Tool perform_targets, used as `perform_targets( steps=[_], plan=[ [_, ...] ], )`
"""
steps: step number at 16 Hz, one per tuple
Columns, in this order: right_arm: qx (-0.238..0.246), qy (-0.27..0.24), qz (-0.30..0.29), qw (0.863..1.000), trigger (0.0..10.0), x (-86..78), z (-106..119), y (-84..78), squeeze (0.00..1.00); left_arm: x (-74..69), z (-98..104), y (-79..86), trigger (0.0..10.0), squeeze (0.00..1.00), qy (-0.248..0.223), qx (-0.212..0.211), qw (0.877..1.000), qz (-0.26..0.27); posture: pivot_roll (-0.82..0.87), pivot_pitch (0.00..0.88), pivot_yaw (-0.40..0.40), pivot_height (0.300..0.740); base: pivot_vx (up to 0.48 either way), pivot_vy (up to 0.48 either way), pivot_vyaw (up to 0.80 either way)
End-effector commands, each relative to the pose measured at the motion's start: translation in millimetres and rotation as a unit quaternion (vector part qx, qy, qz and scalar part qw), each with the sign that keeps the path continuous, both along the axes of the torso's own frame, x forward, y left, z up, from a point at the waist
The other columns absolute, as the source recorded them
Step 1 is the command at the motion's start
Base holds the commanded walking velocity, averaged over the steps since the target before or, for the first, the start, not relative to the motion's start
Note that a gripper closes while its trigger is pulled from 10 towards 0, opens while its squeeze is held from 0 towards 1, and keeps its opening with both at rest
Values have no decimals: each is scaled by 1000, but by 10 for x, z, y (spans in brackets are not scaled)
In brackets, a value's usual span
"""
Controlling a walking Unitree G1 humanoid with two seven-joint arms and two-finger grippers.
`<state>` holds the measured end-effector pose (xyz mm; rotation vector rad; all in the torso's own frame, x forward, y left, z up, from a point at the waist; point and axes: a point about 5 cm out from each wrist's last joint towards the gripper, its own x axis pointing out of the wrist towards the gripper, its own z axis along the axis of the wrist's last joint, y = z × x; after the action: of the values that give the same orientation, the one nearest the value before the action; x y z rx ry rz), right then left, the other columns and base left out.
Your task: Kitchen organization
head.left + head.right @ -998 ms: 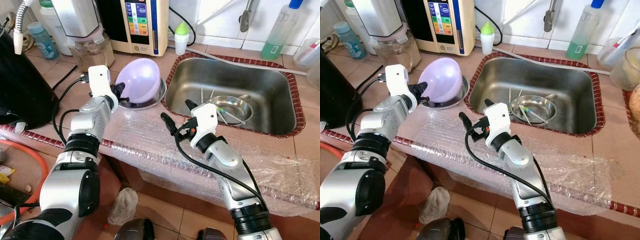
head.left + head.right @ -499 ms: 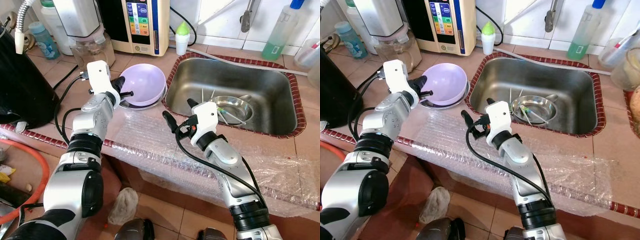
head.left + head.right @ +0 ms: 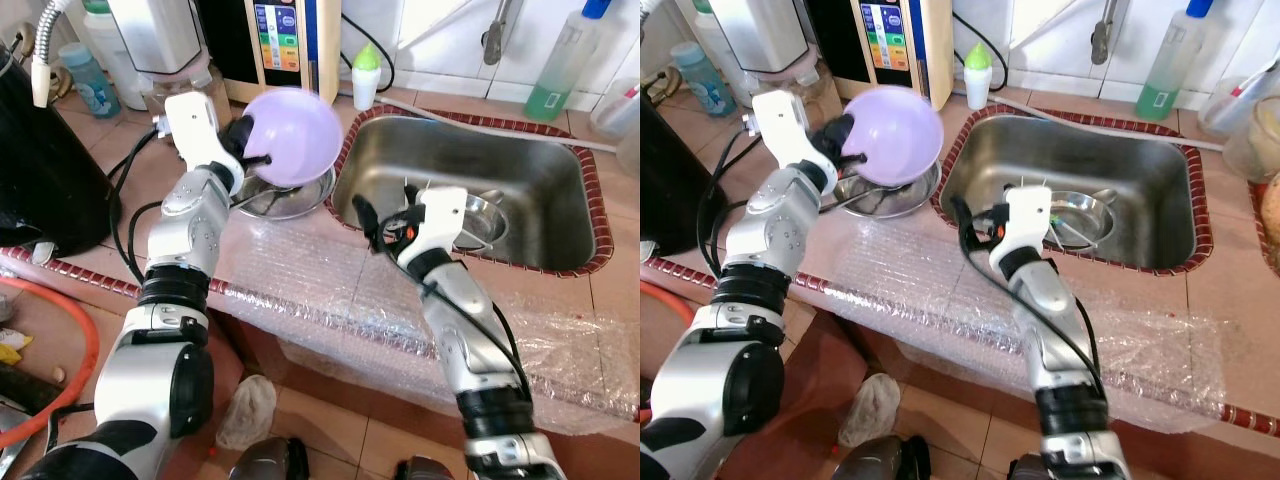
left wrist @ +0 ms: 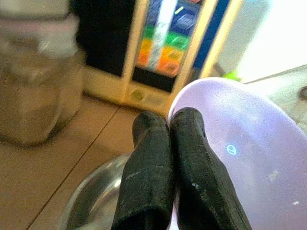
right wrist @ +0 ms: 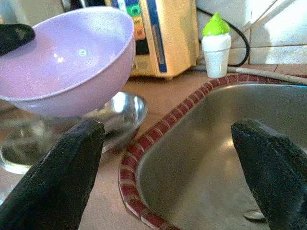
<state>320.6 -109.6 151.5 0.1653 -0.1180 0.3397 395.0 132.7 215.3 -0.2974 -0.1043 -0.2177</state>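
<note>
Left eye view: left gripper (image 3: 252, 150) jaws pinch the lilac bowl (image 3: 295, 135) rim, lifting it clear above the steel bowl (image 3: 285, 195) on the counter (image 3: 120, 160); right gripper (image 3: 385, 215) jaws spread wide beside the sink (image 3: 560, 190), seemingly ready to assist.

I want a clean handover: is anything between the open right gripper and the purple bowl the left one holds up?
Nothing visible: right gripper faces the purple bowl across open space, above the steel bowl.
</note>
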Motion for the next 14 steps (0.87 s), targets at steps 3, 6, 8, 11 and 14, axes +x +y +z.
perform_targets(
  steps=[3, 6, 8, 11, 14],
  plan=[
    [110, 11, -10, 994, 10000, 91, 147, 16, 0, -87, 107, -137, 0, 0, -59, 40, 997, -41, -46, 21, 91, 740, 0, 0, 0],
    [170, -5, 3, 985, 10000, 155, 313, 54, 0, -171, 48, -288, 0, 0, -73, 77, 992, -68, -43, 22, 87, 740, 0, 0, 0],
    [169, -1, 6, 986, 10000, 171, 316, 73, 0, -198, 34, -331, 0, 0, -77, 83, 991, -78, -41, 23, 86, 740, 0, 0, 0],
    [158, 33, -9, 987, 863, 247, 254, 123, 0, -258, 34, -417, 0, 0, -89, 83, 988, -95, -43, 25, 85, 740, 0, 0, 0],
    [177, 64, -32, 982, 0, 335, 224, 134, 0, -279, 38, -453, 0, 0, -93, 83, 987, -101, -40, 23, 84, 740, 0, 0, 0]
  ],
)
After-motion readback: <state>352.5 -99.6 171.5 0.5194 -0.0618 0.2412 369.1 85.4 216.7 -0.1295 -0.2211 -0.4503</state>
